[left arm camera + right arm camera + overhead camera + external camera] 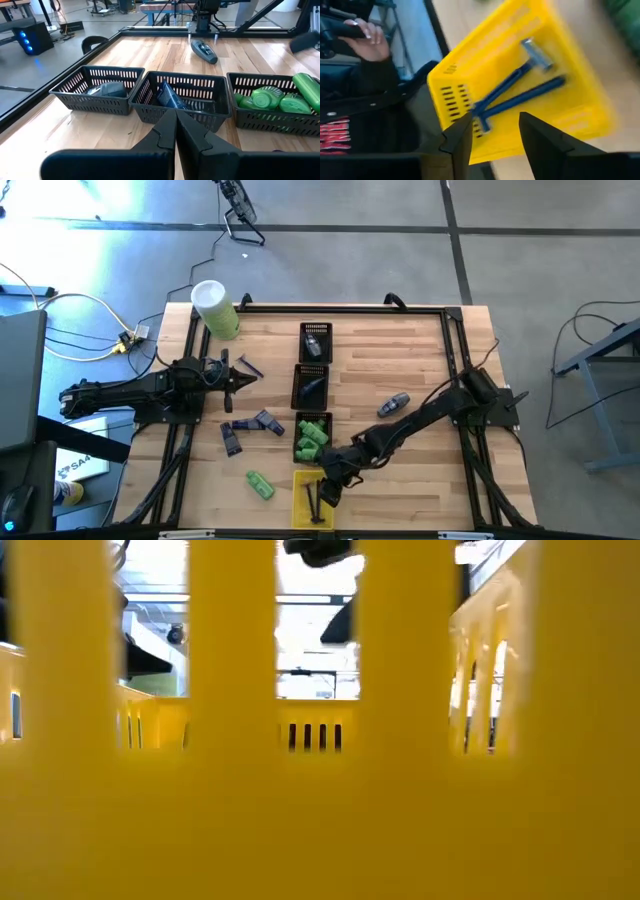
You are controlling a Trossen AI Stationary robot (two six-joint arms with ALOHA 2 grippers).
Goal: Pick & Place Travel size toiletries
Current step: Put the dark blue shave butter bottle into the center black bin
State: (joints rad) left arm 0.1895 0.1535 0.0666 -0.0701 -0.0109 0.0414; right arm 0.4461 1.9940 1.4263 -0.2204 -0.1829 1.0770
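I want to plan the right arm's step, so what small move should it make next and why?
Probably lift the right end effector straight up and away from the yellow tray. Its jaws stand apart with nothing between them, and two blue razors already lie crossed inside the tray. Loose toiletries, such as a green bottle, wait on the table.

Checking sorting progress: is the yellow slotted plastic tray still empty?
No, the yellow slotted plastic tray holds two thin dark-blue sticks lying crossed, one with a grey head, just beyond the open right gripper.
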